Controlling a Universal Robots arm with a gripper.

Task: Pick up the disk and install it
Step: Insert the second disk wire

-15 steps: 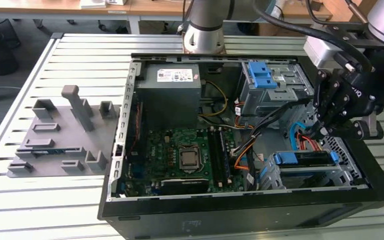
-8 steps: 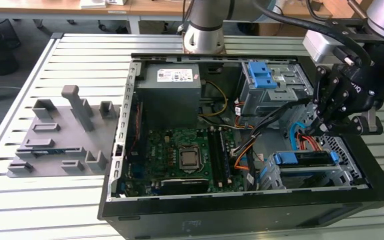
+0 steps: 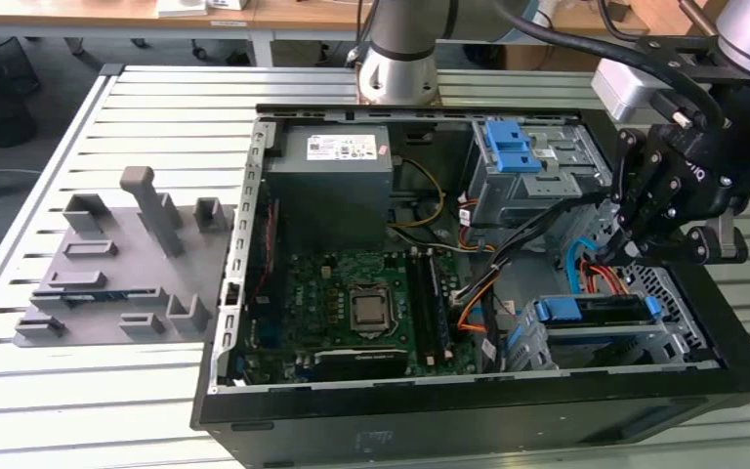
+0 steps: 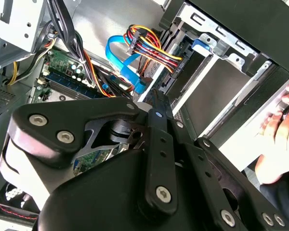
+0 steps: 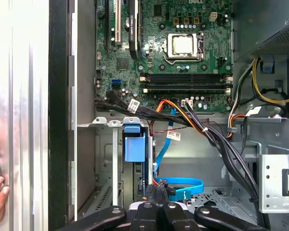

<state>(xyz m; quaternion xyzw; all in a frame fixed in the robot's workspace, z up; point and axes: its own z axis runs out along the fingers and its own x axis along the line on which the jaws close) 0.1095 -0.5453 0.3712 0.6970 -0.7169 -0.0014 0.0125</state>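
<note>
The disk sits in the lower metal cage of the open computer case, at the exterior view's right. Its blue bracket shows edge-on in the cage slot in the first wrist view, and its blue tab in the second. My black gripper hangs just above that cage, apart from the disk. It looks shut, and I see nothing held in it. The gripper is over the blue and orange cables, and its linkage hides much of the second wrist view.
A grey power-supply box and the motherboard lie in the case. An upper cage with light-blue tabs stands behind the gripper. A grey slotted fixture rests on the slatted table. A person's hand rests beside the case.
</note>
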